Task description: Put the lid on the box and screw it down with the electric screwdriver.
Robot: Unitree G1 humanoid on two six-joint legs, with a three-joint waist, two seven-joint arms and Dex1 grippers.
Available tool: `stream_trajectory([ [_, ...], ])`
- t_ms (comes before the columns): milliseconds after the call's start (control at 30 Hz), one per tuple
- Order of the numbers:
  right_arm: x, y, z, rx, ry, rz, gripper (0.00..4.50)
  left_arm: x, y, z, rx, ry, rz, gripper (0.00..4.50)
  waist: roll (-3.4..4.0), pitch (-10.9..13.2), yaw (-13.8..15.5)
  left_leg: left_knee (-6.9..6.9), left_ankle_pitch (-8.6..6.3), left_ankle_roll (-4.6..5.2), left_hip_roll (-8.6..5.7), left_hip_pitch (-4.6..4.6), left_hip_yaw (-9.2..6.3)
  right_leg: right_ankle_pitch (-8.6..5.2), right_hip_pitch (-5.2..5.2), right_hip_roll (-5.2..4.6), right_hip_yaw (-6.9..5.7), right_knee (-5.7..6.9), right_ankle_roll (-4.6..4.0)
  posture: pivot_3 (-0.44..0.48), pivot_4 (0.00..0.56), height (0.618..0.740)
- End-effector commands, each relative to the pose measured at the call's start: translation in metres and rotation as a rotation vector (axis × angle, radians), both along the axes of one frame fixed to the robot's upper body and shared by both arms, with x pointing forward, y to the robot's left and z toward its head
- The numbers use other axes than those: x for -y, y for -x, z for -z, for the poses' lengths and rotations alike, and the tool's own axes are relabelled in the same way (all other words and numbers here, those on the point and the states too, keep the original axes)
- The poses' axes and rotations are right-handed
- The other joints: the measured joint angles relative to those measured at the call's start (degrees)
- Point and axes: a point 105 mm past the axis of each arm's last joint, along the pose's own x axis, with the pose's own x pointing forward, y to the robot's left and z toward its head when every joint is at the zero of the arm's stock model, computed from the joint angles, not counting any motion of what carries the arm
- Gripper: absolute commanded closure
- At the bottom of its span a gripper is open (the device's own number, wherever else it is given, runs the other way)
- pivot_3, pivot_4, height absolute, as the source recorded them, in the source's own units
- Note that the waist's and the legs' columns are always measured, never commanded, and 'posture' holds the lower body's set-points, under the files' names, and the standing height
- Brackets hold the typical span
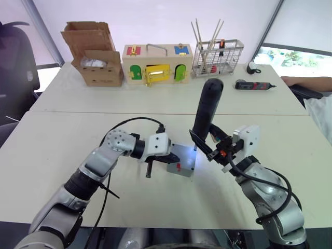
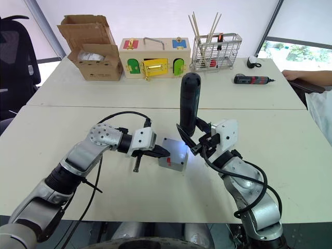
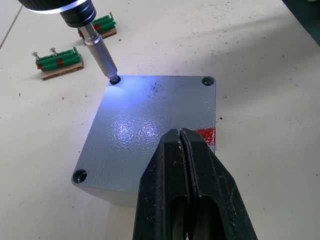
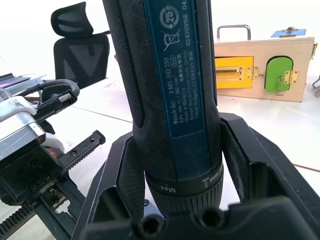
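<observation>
Left wrist view showing the lid (image 3: 150, 130) already lying flush on the box (image 3: 207, 137), red mark facing the camera, bit of the electric screwdriver (image 3: 100, 52) sitting in the corner screw hole at about 11 o'clock of the lid, white tip light glaring across the textured grey plastic. Holding the screwdriver nearly upright in the right hand (image 1: 210, 148), fingers clamped round the lower barrel just above the collar, per the right wrist view. Pressing the left hand (image 3: 187, 185), fingers closed together on nothing, down on the lid's near edge at about 6 o'clock, seemingly steadying the box. Sitting near the middle of the pale surface (image 1: 62, 129), the box, with the wooden box with coloured doors (image 1: 157, 64), cardboard box (image 1: 96, 54) and wire basket (image 1: 218, 56) well apart at 12 o'clock. Lying beyond the lid in the left wrist view, two green screw holders (image 3: 57, 60). Judging the box light, rigid and smooth-sided, so probably sliding or twisting under driving torque unless pinned from above. Judging the screwdriver fairly heavy and top-loaded, its rubbery barrel offering good grip low down, where the hand is gripping it; holding higher likely letting the bit wander out of the hole. Keeping the tool vertical looking important, small screws and plastic threads likely stripping under a tilted bit.
</observation>
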Motion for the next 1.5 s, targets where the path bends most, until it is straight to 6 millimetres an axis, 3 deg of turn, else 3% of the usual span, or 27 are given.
stream_trajectory([
  [33, 0.006, 0.000, 0.049, -0.199, 0.051, 0.025, 2.62, -0.014, 0.004, 0.044, -0.105, -0.151, -0.047, 4.50, -0.01, 0.00, 0.15, 0.00, -0.01, 0.01, 0.00, 0.00, 0.00, 0.00, 0.00, -0.01, 0.00, -0.02, -0.01, 0.000, 0.150, 0.740],
  [500, 0.009, -0.001, 0.050, -0.193, 0.055, 0.043, 2.62, -0.014, 0.002, 0.042, -0.093, -0.155, -0.046, 4.50, -0.06, 0.05, 0.83, -0.08, -0.03, 0.03, 0.02, -0.04, 0.02, -0.23, -0.02, -0.06, 0.01, -0.06, -0.42, 0.000, 0.150, 0.740],
  [600, 0.011, -0.004, 0.039, -0.150, 0.039, 0.050, 2.62, -0.013, 0.001, 0.040, -0.087, -0.149, -0.047, 4.50, -0.07, 0.10, 0.85, -0.10, -0.03, 0.03, 0.03, -0.06, 0.01, -0.24, -0.03, -0.06, 0.01, -0.08, -0.44, 0.000, 0.150, 0.740],
  [767, 0.012, -0.004, -0.007, -0.002, -0.024, 0.027, 2.62, -0.015, -0.001, 0.030, -0.084, -0.113, -0.055, 4.50, -0.08, 0.52, 0.88, -0.10, -0.03, 0.04, 0.03, -0.14, 0.02, -0.25, -0.09, -0.07, 0.01, -0.10, -0.45, 0.000, 0.150, 0.740],
  [900, 0.010, 0.000, -0.040, 0.071, -0.053, -0.015, 2.62, -0.018, 0.000, 0.018, -0.114, -0.068, -0.059, 4.50, 0.41, 1.12, 0.87, -0.07, -0.03, 0.04, 0.03, -0.37, 0.05, -0.24, -0.27, -0.09, 0.02, -0.11, -0.45, 0.000, 0.150, 0.740],
  [1100, 0.004, 0.012, -0.096, 0.131, -0.103, -0.167, 2.62, -0.029, -0.001, -0.012, -0.171, 0.038, -0.079, 4.50, 0.75, 1.90, 0.59, 0.08, 0.12, -0.16, 0.03, -1.97, 0.01, 0.08, -1.85, 0.01, -0.05, 0.35, -0.03, 0.000, 0.150, 0.740],
  [1200, 0.005, 0.017, -0.119, 0.089, -0.168, -0.259, 2.62, -0.032, -0.001, -0.027, -0.190, 0.088, -0.086, 4.50, 0.64, 2.68, 0.51, 0.08, 0.24, -0.35, 0.03, -2.16, 0.02, 0.07, -2.23, 0.03, -0.05, 0.67, -0.01, 0.000, 0.150, 0.740],
  [1267, 0.013, 0.016, -0.136, 0.031, -0.224, -0.307, 2.62, -0.038, -0.005, -0.048, -0.203, 0.153, -0.102, 4.50, 0.66, 3.22, 0.41, 0.09, 0.26, -0.39, 0.04, -2.18, 0.00, 0.06, -2.29, 0.04, -0.06, 0.80, -0.02, 0.000, 0.150, 0.740],
  [1400, 0.033, 0.010, -0.143, -0.167, -0.243, -0.301, 2.62, -0.045, -0.013, -0.078, -0.200, 0.252, -0.130, 4.50, 0.27, 4.15, 0.63, 0.23, 0.33, -0.39, 0.04, -2.25, 0.00, 0.07, -2.28, 0.03, -0.09, 0.93, -0.03, 0.000, 0.150, 0.740],
  [1500, 0.053, 0.000, -0.151, -0.239, -0.223, -0.234, 2.62, -0.042, -0.015, -0.099, -0.185, 0.323, -0.120, 4.50, 0.38, 4.29, 0.82, 0.43, 0.34, -0.35, 0.03, -2.52, 0.02, 0.07, -2.40, 0.00, -0.17, 0.91, -0.03, 0.000, 0.150, 0.740],
])
